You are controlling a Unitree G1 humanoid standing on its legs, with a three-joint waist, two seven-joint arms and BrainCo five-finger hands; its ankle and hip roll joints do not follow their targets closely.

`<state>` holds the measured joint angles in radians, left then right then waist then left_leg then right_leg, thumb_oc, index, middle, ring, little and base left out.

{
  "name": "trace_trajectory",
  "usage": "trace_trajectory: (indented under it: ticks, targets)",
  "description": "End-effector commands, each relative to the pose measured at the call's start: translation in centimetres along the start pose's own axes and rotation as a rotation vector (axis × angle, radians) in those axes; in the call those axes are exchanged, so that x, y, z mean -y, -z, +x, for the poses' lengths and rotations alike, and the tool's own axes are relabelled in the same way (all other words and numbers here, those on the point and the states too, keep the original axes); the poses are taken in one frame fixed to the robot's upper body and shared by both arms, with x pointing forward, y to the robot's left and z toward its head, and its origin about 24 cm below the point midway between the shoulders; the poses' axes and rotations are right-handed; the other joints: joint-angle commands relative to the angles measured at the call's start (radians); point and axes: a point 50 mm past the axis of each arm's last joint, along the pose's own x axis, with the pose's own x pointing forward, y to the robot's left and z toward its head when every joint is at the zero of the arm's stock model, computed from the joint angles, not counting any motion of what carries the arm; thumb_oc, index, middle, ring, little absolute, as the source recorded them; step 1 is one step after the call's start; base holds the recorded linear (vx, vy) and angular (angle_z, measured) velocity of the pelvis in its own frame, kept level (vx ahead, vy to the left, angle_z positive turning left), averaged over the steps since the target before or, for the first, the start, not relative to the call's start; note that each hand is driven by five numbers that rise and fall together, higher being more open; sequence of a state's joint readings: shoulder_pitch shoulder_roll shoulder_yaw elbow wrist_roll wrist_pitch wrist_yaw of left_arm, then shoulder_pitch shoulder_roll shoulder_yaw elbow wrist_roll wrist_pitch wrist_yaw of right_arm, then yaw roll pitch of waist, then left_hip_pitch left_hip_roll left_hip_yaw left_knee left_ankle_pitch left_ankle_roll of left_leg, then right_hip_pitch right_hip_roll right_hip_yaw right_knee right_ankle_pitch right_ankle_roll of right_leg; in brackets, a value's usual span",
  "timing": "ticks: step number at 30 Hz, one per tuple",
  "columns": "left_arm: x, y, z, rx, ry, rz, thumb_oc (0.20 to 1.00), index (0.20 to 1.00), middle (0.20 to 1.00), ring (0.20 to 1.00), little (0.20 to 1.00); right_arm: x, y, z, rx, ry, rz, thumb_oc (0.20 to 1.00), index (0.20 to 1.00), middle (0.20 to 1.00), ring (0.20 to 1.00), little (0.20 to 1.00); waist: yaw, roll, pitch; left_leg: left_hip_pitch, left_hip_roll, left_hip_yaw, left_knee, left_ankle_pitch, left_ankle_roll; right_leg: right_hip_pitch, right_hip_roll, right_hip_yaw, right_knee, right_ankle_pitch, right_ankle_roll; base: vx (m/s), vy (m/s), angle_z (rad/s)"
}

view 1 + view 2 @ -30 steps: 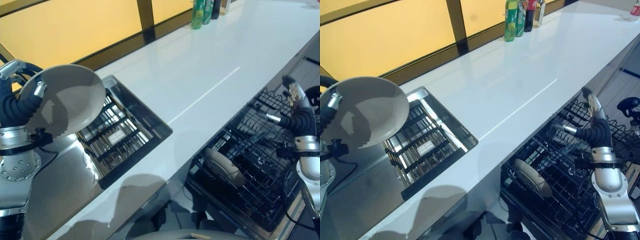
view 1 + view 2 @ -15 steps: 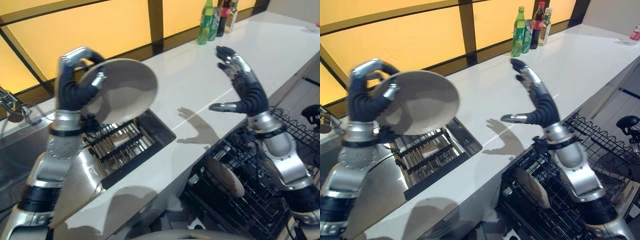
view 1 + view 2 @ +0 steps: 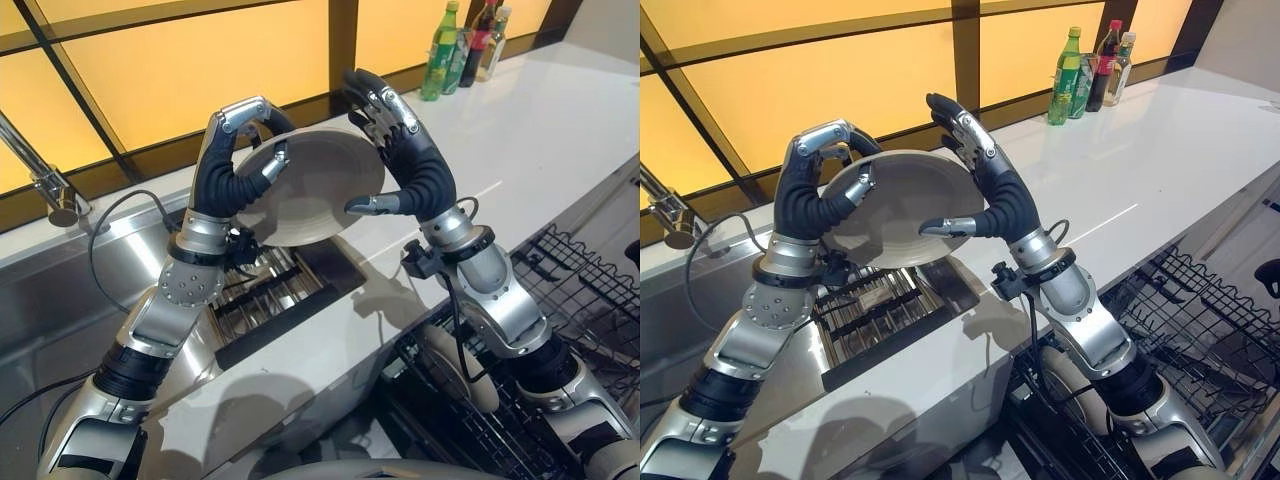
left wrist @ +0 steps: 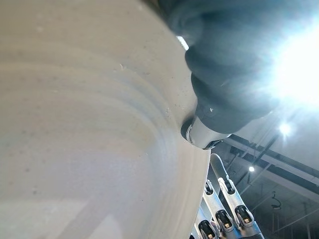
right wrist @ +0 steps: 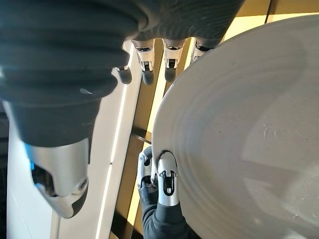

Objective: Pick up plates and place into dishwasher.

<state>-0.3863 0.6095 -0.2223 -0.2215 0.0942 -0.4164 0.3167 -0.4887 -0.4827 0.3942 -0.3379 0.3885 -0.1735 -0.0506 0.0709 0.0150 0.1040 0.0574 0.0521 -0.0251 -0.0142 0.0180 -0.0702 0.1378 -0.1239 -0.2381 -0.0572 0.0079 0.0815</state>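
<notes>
A round beige plate [image 3: 310, 190] hangs tilted in the air above the sink's wire rack [image 3: 270, 295]. My left hand [image 3: 235, 170] is shut on its left rim, fingers curled over the edge; the plate's face [image 4: 75, 124] spreads close before that wrist. My right hand [image 3: 415, 170] is open at the plate's right edge, fingers straight up behind the rim and the thumb reaching across its lower front. In the right wrist view the plate [image 5: 249, 139] lies beside my right hand [image 5: 60, 74]. A second plate [image 3: 470, 385] stands in the black dishwasher rack [image 3: 580, 300] at lower right.
The white counter [image 3: 540, 130] runs from the sink toward the back right, where several bottles [image 3: 460, 50] stand. A faucet [image 3: 45, 185] rises at the far left by the steel sink. Yellow panels close off the back.
My left hand carried the plate up and to the right. My right hand swung left from above the dishwasher rack to the plate's right edge. The camera view also shifted.
</notes>
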Motion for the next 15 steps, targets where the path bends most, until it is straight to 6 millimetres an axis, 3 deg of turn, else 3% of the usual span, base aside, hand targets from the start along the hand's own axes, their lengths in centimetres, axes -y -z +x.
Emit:
trace_trajectory:
  ticks: [1, 8, 15]
  targets:
    - [0.0, -3.7, 3.0, 0.262, -0.014, -0.078, 0.2, 0.2, 0.2, 0.2, 0.2, -0.9, 0.0, 0.9, -0.02, -0.022, 0.057, 1.0, 1.0, 1.0, 1.0, 1.0, 0.025, 0.002, -0.074, -0.036, 0.045, -0.008, -0.005, -0.019, -0.037, -0.03, -0.049, -0.024, 0.165, -0.13, 0.04, 0.0, 0.0, 0.0]
    - [-0.7, -3.9, 3.0, 0.283, -0.021, -0.031, 0.2, 0.2, 0.2, 0.2, 0.2, 0.4, 1.8, -0.4, -0.17, 0.024, 0.09, 1.0, 1.0, 1.0, 1.0, 1.0, 0.022, -0.002, -0.078, -0.035, 0.042, -0.012, -0.007, -0.017, -0.037, -0.03, -0.05, -0.026, 0.17, -0.131, 0.039, 0.0, 0.0, 0.0]
    - [-1.8, -3.7, 2.8, 0.274, -0.003, 0.04, 0.2, 0.2, 0.2, 0.2, 0.2, 3.0, 1.5, -1.2, -0.181, 0.136, -0.138, 1.0, 1.0, 1.0, 1.0, 1.0, 0.017, 0.0, -0.083, -0.042, 0.043, -0.006, -0.007, -0.005, -0.035, -0.038, -0.052, -0.027, 0.168, -0.114, 0.042, 0.0, 0.004, 0.01]
